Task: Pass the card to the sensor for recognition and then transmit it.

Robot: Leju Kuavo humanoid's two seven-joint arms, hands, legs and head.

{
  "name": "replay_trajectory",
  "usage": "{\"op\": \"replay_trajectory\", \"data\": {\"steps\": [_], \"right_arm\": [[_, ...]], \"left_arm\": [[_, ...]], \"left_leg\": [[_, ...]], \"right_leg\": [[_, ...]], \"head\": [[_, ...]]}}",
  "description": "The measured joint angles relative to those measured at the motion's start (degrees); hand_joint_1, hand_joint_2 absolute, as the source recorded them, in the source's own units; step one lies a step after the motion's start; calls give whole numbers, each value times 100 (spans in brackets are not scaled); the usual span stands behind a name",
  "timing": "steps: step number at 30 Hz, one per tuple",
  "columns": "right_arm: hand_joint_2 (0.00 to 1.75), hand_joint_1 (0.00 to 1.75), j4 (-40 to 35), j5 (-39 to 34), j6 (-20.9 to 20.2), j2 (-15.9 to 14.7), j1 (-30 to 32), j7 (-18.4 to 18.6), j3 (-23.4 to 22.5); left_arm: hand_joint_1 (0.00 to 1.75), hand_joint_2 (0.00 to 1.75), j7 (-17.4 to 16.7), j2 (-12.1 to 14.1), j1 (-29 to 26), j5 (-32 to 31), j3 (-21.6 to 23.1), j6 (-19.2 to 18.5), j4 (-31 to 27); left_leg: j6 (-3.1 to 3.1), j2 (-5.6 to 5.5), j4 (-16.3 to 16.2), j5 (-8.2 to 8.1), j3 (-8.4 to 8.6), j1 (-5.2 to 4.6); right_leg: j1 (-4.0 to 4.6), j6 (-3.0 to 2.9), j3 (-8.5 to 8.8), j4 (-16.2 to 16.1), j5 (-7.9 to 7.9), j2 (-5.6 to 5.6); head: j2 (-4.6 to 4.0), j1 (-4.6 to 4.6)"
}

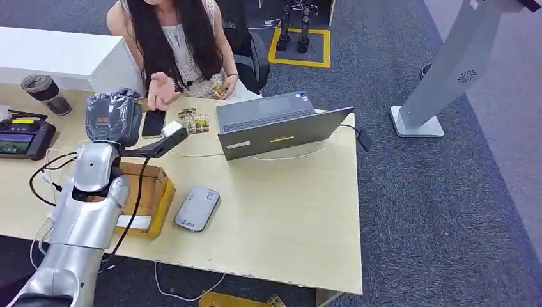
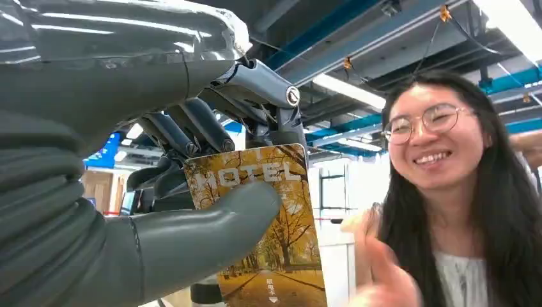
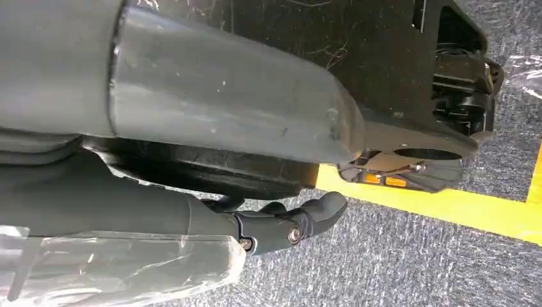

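Note:
My left hand, wrapped in clear plastic, is raised over the far left of the table toward a person. In the left wrist view the thumb and dark fingers pinch a yellow hotel card printed with autumn trees. The person's hand reaches toward the card, close to it but apart; the same hand sits just beyond my hand. The flat grey-white sensor lies on the table near my forearm. My right hand hangs over the carpet, its fingers apart with nothing in them.
An open cardboard box stands beside the sensor. A grey laptop, a black phone and several loose cards lie further back. A cup and a controller sit at the far left. A white stand rises on the right.

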State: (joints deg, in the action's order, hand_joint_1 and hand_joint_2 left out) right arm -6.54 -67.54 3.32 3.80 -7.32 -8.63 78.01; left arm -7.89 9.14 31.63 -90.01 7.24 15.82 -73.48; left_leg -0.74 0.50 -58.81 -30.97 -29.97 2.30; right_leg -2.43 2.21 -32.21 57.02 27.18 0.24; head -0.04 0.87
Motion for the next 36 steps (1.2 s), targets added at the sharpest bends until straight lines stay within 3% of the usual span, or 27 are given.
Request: {"op": "replay_trajectory", "data": {"steps": [5,6,20,28,31,34,36], "right_arm": [[0,0,0,2,0,0,0,0,31],[0,0,-2,4,0,0,-2,2,37],[0,0,-7,77,0,7,-25,109,159],[0,0,-7,-31,0,7,-24,98,159],[0,0,-7,-138,0,7,-20,63,159],[0,0,-4,-304,0,4,0,-64,142],[0,0,0,-398,0,2,17,-175,127]], "left_arm": [[175,175,-6,0,98,0,74,2,196],[0,175,-7,0,109,0,79,7,227],[0,175,63,-124,18,-2,92,269,472],[0,175,265,-188,-457,167,90,457,82],[0,175,663,-168,-786,906,54,608,-289],[0,175,1337,-35,-1435,2389,-195,581,-996],[0,175,2024,76,-1956,3702,-661,270,-1613]], "left_leg": [[0,-1,0,0,-1,0],[0,0,0,0,-1,0],[0,0,0,0,-1,0],[0,-1,0,-1,-6,0],[-1,2,2,-2,-9,0],[1,21,4,-5,-7,2],[2,29,5,-7,-4,3]], "right_leg": [[0,0,0,0,0,0],[0,0,0,0,0,0],[0,0,0,0,0,1],[-1,0,1,0,1,-1],[-1,0,3,2,1,2],[0,0,-2,3,2,20],[2,-1,-9,4,8,28]], "head": [[0,0],[0,-2],[0,-2],[0,0],[0,0],[0,0],[0,-2]]}}
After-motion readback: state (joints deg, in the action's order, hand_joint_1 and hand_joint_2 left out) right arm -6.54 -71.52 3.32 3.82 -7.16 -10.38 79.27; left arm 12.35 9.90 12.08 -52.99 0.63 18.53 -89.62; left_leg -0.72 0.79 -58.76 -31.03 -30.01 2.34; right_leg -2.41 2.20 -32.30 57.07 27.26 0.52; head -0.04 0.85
